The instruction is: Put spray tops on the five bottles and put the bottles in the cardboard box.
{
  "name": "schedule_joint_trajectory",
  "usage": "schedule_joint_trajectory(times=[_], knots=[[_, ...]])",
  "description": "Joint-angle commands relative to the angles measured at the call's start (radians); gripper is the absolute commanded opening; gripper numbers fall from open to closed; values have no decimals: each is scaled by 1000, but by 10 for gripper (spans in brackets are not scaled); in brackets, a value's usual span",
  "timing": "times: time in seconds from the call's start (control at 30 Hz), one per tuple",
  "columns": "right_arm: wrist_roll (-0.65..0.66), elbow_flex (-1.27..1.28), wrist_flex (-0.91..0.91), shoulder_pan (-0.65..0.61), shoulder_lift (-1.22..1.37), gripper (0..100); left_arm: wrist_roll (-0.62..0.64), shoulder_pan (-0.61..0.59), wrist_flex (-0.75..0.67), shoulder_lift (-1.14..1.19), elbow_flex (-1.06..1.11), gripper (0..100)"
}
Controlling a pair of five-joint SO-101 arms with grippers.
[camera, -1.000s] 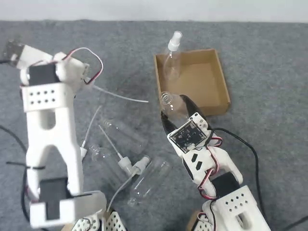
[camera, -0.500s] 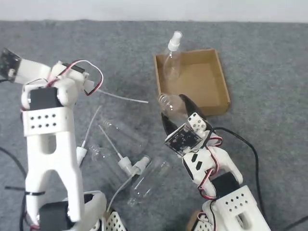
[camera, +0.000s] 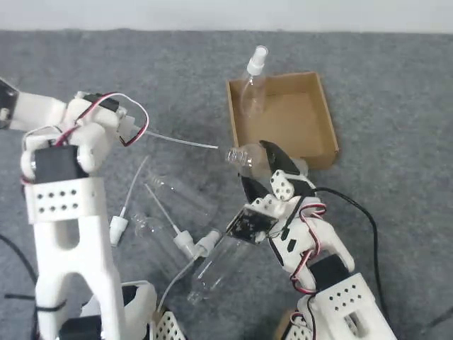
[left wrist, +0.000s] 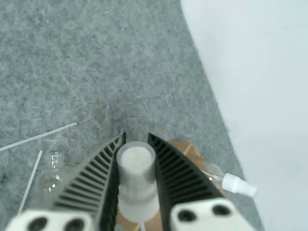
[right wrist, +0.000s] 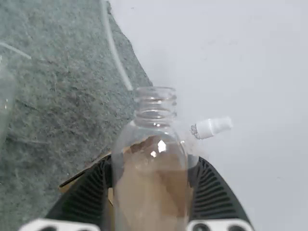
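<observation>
1. Grey carpeted counter (camera: 396,85), with a white wall behind it.
2. My right jaws pinch a clear open bottle (camera: 248,157) by its body, at the near left corner of the cardboard box (camera: 283,120). Its long axis lies roughly level, and the open neck points toward my left arm.
3. My left jaws pinch a white spray top (left wrist: 136,168). Its dip tube (camera: 180,142) runs straight toward the held bottle. The tip is just beside the mouth; I can't tell if it is inside.
4. A capped bottle (camera: 251,88) leans in the box's far left corner, with its spray head sticking out past the rim.
5. Three bare bottles lie flat between the arms, all on diagonals: (camera: 182,195), (camera: 152,230), (camera: 219,262).
6. Three loose spray tops lie among them, thin tubes trailing: (camera: 117,228), (camera: 185,244), (camera: 210,239).
</observation>
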Motion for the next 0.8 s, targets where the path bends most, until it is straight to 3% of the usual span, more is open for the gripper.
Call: schedule_joint_trajectory(times=[0.0,0.77], knots=[[74,41,-165,-2,-28,40,-14,3,28,-95,-5,9],[74,48,-185,1,-19,7,-14,5,78,-123,-56,9]])
